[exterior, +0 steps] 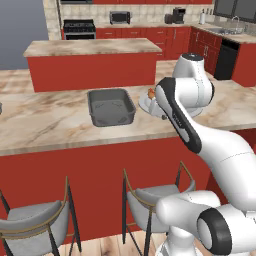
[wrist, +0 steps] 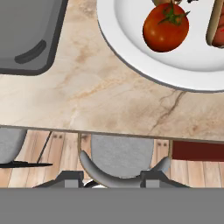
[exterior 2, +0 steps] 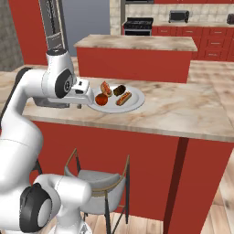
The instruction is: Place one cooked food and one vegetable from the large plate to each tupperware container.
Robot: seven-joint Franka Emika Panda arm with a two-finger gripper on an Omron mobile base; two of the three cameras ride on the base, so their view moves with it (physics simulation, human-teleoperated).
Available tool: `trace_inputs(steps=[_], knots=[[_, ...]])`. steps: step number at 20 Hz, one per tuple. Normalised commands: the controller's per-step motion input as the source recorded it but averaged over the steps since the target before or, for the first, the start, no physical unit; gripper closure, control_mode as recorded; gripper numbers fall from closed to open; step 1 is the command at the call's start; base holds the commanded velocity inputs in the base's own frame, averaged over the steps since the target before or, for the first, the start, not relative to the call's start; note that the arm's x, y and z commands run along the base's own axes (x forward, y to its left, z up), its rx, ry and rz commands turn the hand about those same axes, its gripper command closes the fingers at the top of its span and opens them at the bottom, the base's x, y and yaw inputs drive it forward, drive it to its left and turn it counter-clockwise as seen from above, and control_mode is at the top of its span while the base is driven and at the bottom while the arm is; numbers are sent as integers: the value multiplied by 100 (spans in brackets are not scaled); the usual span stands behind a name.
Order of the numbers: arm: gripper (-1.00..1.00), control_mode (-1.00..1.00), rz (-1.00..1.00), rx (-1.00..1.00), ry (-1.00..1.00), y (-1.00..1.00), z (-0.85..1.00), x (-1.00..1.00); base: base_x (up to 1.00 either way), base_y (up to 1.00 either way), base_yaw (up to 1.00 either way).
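The large plate (exterior 2: 135,101) sits on the marble counter with a red tomato (exterior 2: 101,99), a hot dog (exterior 2: 124,98), a dark piece (exterior 2: 120,90) and another food (exterior 2: 106,87) on it. In the hand view the plate (wrist: 192,65) is at the upper right with the tomato (wrist: 166,31) and the hot dog's end (wrist: 216,26). A dark grey tupperware container (exterior: 111,106) stands left of the plate (exterior: 146,103), and its corner (wrist: 26,39) shows in the hand view. My gripper (exterior 2: 80,103) hovers over the counter's front edge between them. In the hand view the gripper (wrist: 111,179) is open and empty.
Two grey stools (exterior: 150,200) (exterior: 35,220) stand under the counter's front edge, one directly below the hand (wrist: 118,157). A second island (exterior: 90,62) lies beyond the counter. My own arm (exterior: 180,120) hides part of the plate in the left base view.
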Motion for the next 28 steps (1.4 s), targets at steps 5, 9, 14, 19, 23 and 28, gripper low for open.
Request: trace_inputs(steps=[5,9,14,19,23,28], knots=[[-100,100,0,0,0,0,0,0,6,1,0],[-100,100,0,0,0,0,0,0,54,6,0],[-100,100,0,0,0,0,0,0,78,31,-6],[-100,100,0,0,0,0,0,0,70,21,-3],[-100,100,0,0,0,0,0,0,12,0,0],[-100,-100,0,-1,0,1,6,14,0,0,0]])
